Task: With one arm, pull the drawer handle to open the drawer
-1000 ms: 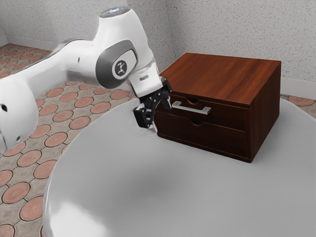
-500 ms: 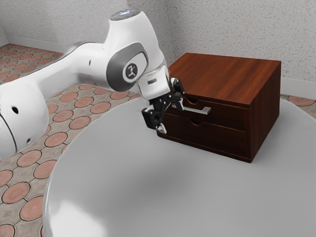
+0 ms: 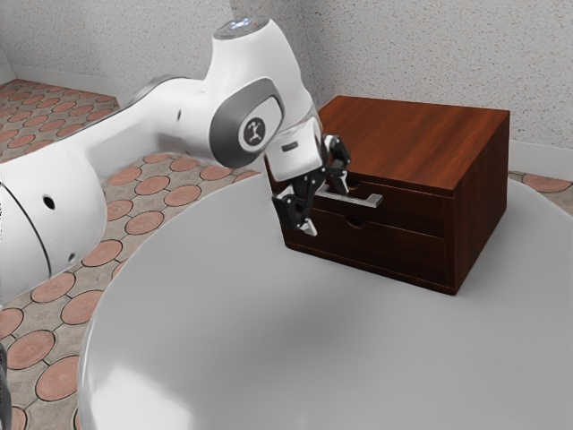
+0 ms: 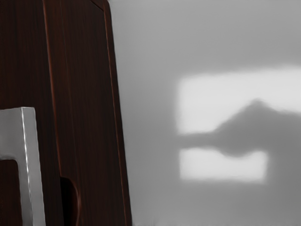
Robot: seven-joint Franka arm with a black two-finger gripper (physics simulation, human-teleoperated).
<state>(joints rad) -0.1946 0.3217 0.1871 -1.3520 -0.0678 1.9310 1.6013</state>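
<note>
A dark wooden cabinet (image 3: 407, 134) with two drawers stands on the round grey table (image 3: 295, 349). Both drawer fronts sit flush with the cabinet. The upper drawer (image 3: 403, 204) carries a silver bar handle (image 3: 356, 200). My black gripper (image 3: 324, 202) is open at the handle's end nearer the exterior view's left, one finger (image 3: 340, 168) above the bar and the other finger (image 3: 300, 218) below it. Neither finger clearly touches the bar. In the wrist view the handle (image 4: 26, 165) runs close along the dark drawer front (image 4: 80, 117).
The cabinet sits near the far side of the table, with open grey surface (image 4: 211, 94) in front of it. A tiled floor (image 3: 98, 233) lies beyond the table's edge on the exterior view's left. Speckled walls (image 3: 430, 45) rise behind the cabinet.
My arm has reached toward the exterior view's right, bringing the open gripper from beside the cabinet's corner up to the end of the handle. The drawer has not moved.
</note>
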